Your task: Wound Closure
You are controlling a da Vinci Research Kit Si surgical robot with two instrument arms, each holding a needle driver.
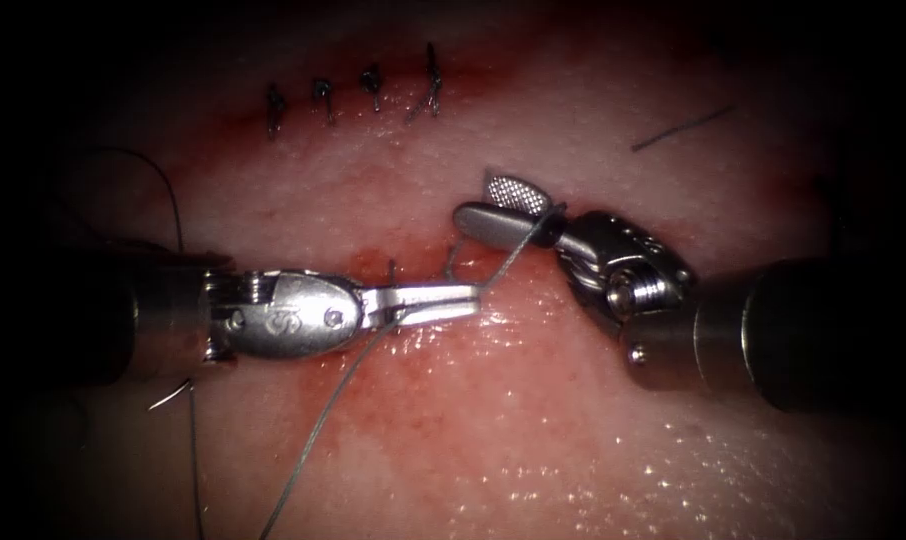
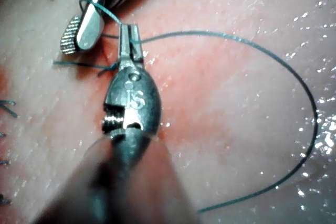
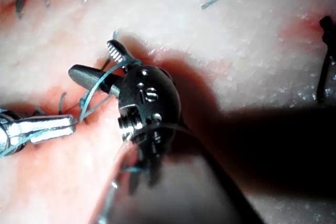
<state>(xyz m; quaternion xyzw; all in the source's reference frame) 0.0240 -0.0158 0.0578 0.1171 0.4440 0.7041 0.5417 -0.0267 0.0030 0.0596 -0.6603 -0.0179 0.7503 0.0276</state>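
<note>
Both tools meet over the middle of the tissue point(image 1: 593, 430), tip to tip. From the left, the left tool point(image 1: 476, 294) lies nearly level with its jaws pressed together on the thread point(image 1: 318, 425); the strand leaves the closed tips, runs back under the jaws and trails in a long slack line toward the tissue's near edge. In the left wrist view the same jaws point(image 2: 129, 34) pinch the teal thread point(image 2: 294, 72) close to their tips, and beyond them it swings out in a wide loop that lies flat on the wet surface. Coming in from the right, the right tool point(image 1: 493, 203) holds its jaws apart (the upper one tipped up so its cross-hatched face shows), and they grip nothing; the thread runs in a loose curve from the left tool's tips up over the jaws near their hinge. The right wrist view shows that tool point(image 3: 95, 62) with the strand point(image 3: 92, 90) draped over the spread jaws. Red fluid point(image 1: 413, 380) stains the tissue around and below the left tool. Toward the far edge sits a row of four finished stitches point(image 1: 348, 95), dark knots with short tails, and a loose cut end of thread point(image 1: 681, 128) lies by itself to their right. I cannot make out the needle with any certainty.
</note>
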